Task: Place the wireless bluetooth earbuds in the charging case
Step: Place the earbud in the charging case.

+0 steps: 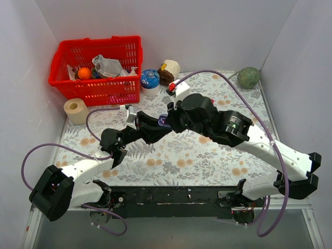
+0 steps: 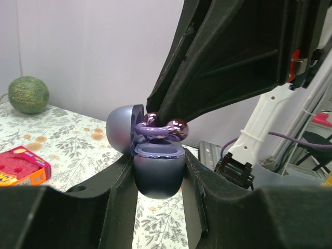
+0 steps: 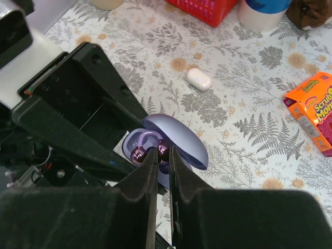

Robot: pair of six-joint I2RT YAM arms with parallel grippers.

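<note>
Atop open purple case point(image 2: 158, 176), purple earbuds point(image 2: 177, 126).

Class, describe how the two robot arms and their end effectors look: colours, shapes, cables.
The left arm and right arm have white links joined by bulky black joint housings. A purple cable loops along each. The left end effector and right end effector each have two flat black tapered fingers.

Glossy purple earbuds point(image 2: 176, 126), smooth plastic charging case point(image 2: 158, 175)
</note>
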